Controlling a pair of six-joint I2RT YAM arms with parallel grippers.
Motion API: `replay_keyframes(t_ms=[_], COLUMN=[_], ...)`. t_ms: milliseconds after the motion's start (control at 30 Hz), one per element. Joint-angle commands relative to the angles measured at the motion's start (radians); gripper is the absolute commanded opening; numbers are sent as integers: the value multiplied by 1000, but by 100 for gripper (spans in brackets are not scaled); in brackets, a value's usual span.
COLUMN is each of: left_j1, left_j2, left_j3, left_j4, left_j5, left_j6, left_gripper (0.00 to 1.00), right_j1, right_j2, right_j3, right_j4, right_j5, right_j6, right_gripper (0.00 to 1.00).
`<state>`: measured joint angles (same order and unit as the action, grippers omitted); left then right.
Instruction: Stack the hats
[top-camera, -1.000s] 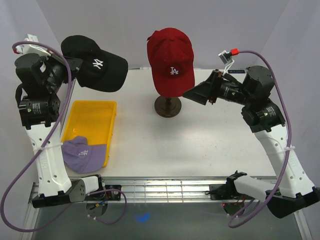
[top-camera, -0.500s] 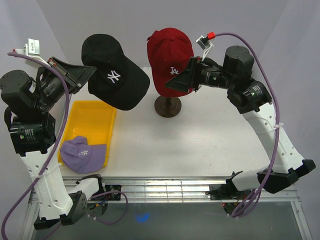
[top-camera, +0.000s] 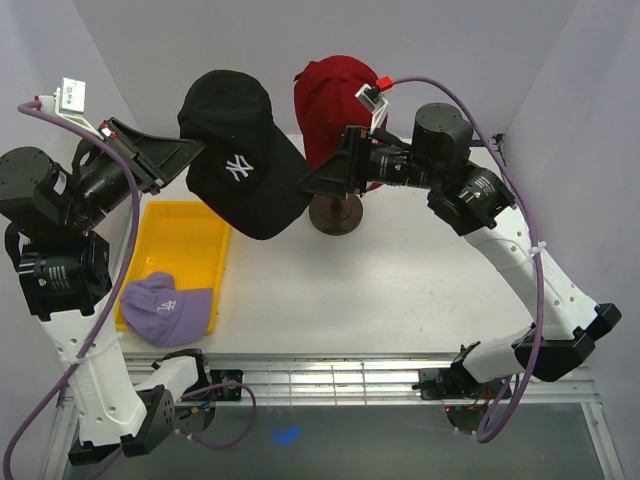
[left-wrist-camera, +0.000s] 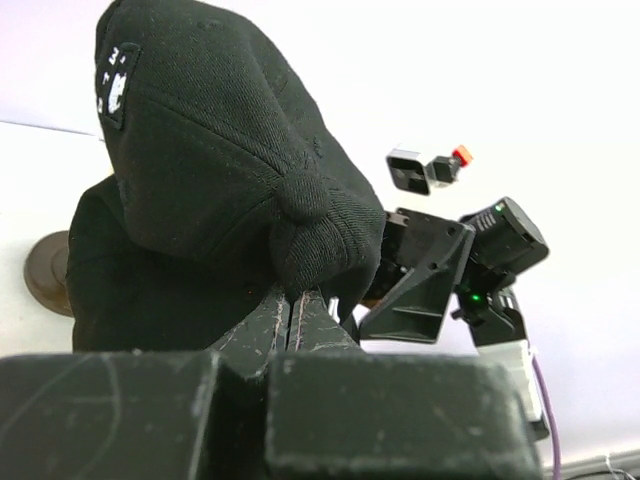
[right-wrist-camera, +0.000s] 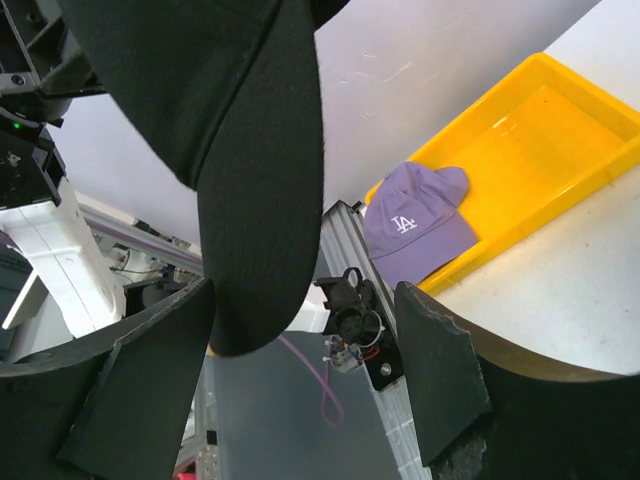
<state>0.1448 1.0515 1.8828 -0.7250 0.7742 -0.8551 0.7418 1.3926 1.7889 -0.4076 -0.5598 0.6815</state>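
A black NY cap (top-camera: 240, 165) hangs in the air just left of the red LA cap (top-camera: 325, 90), which sits on the mannequin head. My left gripper (top-camera: 195, 150) is shut on the black cap's crown fabric by the top button, jaws pressed together (left-wrist-camera: 297, 300). My right gripper (top-camera: 315, 180) is open at the black cap's brim. In the right wrist view the brim (right-wrist-camera: 260, 200) hangs between the spread fingers (right-wrist-camera: 305, 310), close to the left one. A lavender LA cap (top-camera: 165, 308) lies at the near end of the yellow tray.
The yellow tray (top-camera: 190, 225) lies at the left of the white table. The dark round stand (top-camera: 335, 213) under the red cap stands at the table's back middle. The metal rail (top-camera: 330, 375) runs along the near edge.
My left arm has carried the black cap rightward toward the red cap. My right arm has swung left across the red cap's front to the black cap's brim.
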Motion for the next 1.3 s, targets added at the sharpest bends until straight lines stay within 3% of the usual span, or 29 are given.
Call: replay_keyframes(t_ms=[0, 233, 333, 467, 567, 667, 700, 833, 867, 1000, 1100, 1167, 1200, 1267], left_j1=[2, 3, 4, 3, 2, 4, 4, 3, 2, 2, 4, 3, 2, 4], left_j2=[-5, 13, 24, 47, 76, 110, 117, 176, 194, 248, 333, 354, 341, 306], left_j3=[-2, -2, -4, -2, 3, -5, -2, 56, 77, 176, 385, 433, 417, 354], left_j4=[55, 84, 96, 130, 165, 229, 252, 292, 305, 328, 222, 203, 214, 223], left_j5=[56, 109, 112, 111, 82, 86, 85, 79, 73, 31, -70, -142, -168, -234], left_j6=[-27, -38, -42, -64, -85, -130, -139, -171, -189, -203, -153, -156, -168, -174], left_gripper=[0, 0, 0, 0, 0, 0, 0, 2, 8, 48, 66, 73, 98, 98], right_j1=[24, 31, 31, 31, 31, 31, 28, 8, 1, -70, -133, -179, -191, -229], right_j2=[9, 28, 29, 16, 19, 46, 52, 69, 65, 77, 134, 178, 193, 233], right_j3=[18, 27, 11, -9, -8, 10, 32, 14, -5, -71, -2, 59, 70, 93], right_j4=[92, 157, 199, 239, 265, 297, 302, 412, 468, 731, 811, 871, 904, 998], right_j5=[18, -2, -23, -25, -49, -80, -90, -117, -121, -144, -143, -126, -118, -92], right_j6=[44, 101, 144, 187, 223, 269, 291, 409, 449, 674, 795, 902, 944, 1068], right_gripper=[78, 76, 66, 41, 33, 19, 9, 8, 8, 8, 8, 8, 8, 8])
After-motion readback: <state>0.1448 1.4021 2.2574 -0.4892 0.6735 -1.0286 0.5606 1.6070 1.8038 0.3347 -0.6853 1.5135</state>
